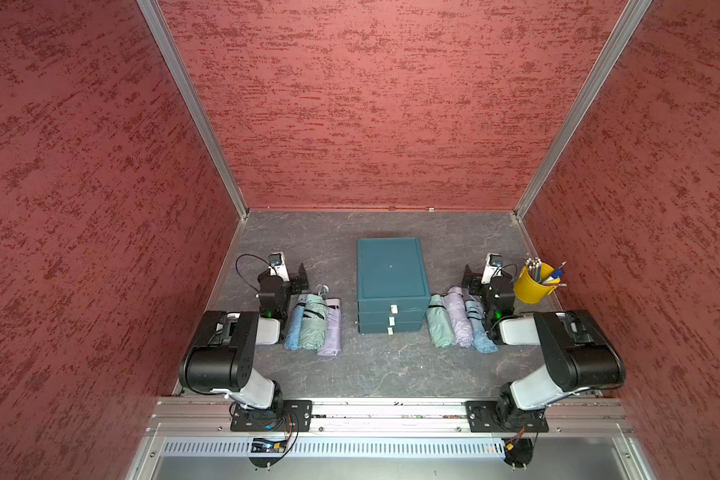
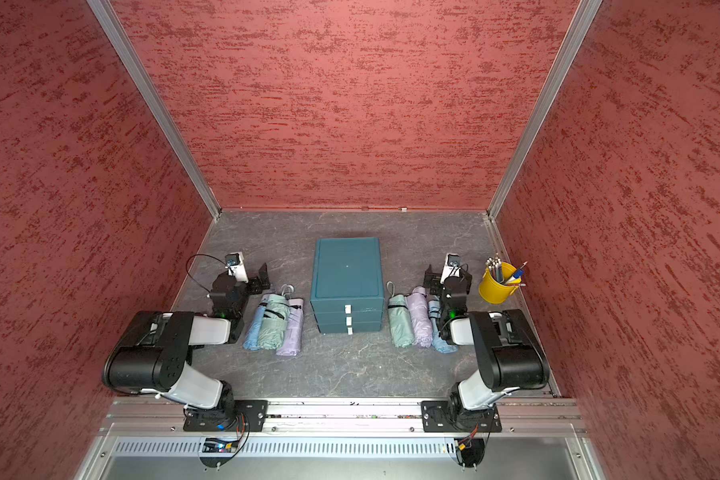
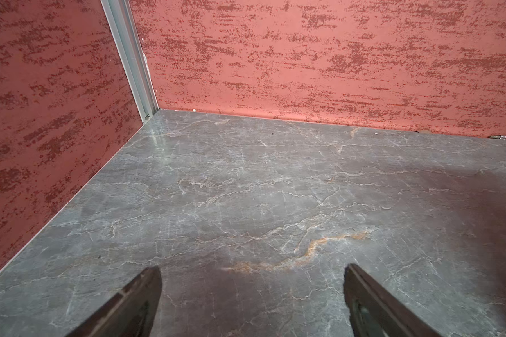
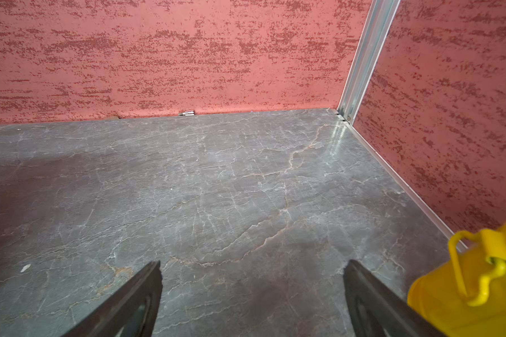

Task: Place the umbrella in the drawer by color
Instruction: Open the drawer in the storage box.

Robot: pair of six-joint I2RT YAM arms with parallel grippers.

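A teal drawer unit [image 1: 391, 282] [image 2: 346, 274] stands mid-table, its three white-handled drawers shut. On its left lie three folded umbrellas side by side: blue [image 1: 294, 328], green [image 1: 313, 320] and purple [image 1: 330, 332]. On its right lie three more: green [image 1: 439, 324], purple [image 1: 458, 316] and blue [image 1: 479, 330]. My left gripper [image 1: 287, 276] [image 3: 251, 271] hovers just behind the left group, open, with only bare table between its fingers. My right gripper [image 1: 489, 276] [image 4: 251, 268] hovers behind the right group, open and holding nothing. Neither wrist view shows an umbrella or the drawer unit.
A yellow cup [image 1: 533, 286] [image 4: 473, 286] full of pencils and pens stands close to the right gripper's outer side, near the right wall. Red textured walls close in the grey marble table [image 1: 383, 365] on three sides. A metal rail [image 1: 391, 411] runs along the front.
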